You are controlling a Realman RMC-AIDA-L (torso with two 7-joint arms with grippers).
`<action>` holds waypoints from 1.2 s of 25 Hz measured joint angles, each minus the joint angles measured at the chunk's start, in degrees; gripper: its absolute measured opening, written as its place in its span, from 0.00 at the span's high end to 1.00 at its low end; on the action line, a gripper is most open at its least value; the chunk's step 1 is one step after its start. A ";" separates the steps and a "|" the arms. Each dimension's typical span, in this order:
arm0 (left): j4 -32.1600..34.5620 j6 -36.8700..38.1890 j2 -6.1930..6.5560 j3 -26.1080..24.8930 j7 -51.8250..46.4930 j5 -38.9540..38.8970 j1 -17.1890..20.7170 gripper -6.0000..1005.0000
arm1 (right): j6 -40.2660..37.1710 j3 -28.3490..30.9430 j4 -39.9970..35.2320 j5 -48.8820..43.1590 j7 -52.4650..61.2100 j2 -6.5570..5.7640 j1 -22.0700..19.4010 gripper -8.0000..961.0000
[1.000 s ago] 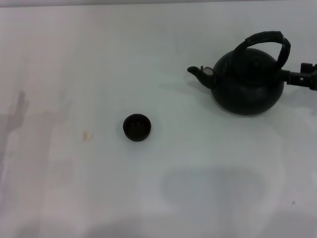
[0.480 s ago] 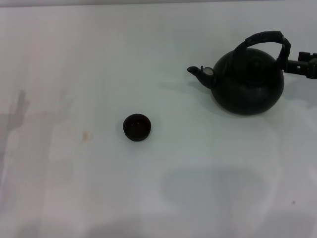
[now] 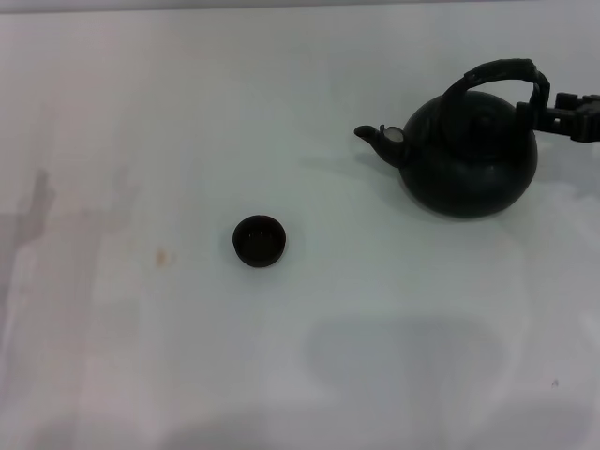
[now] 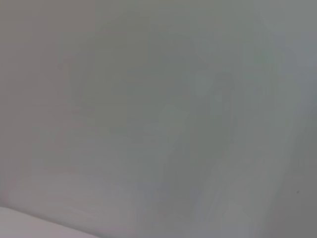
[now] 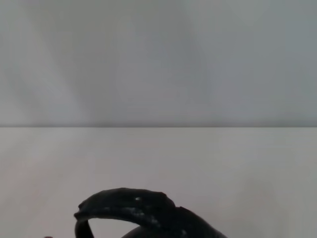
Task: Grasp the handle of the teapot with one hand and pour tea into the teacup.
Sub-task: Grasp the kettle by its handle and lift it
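Note:
The round matte black teapot [image 3: 472,155] stands at the right of the white table, its short spout [image 3: 375,139] pointing left. Its dark arched handle [image 3: 497,73] curves over the top; the right wrist view shows only the top of that handle [image 5: 133,204]. The small dark teacup [image 3: 259,240] sits alone near the middle, well left of and nearer than the pot. My right gripper [image 3: 557,114] reaches in from the right edge, right beside the handle's right end at about handle-base height. My left gripper is out of view; its wrist view shows mostly pale wall.
The white table [image 3: 141,141] stretches around both objects, with a faint small stain [image 3: 161,255] left of the teacup. In the right wrist view, the table's far edge [image 5: 158,127] meets a pale wall.
My right gripper has moved forward along the teapot's right side to the handle's base and edged slightly inward. Teapot and teacup have stayed put.

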 joint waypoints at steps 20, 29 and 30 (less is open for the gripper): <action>0.22 0.00 0.00 0.00 0.00 0.01 0.08 0.14 | 3.34 -2.99 2.44 1.29 0.01 0.03 1.38 0.28; 0.99 0.00 0.00 0.00 0.00 0.00 -0.17 0.14 | 3.69 -2.95 3.34 3.15 -0.14 0.00 1.38 0.38; 1.13 0.00 0.00 0.00 0.00 -0.01 -0.16 0.14 | 3.77 -2.95 3.40 3.40 -0.28 -0.03 1.38 0.42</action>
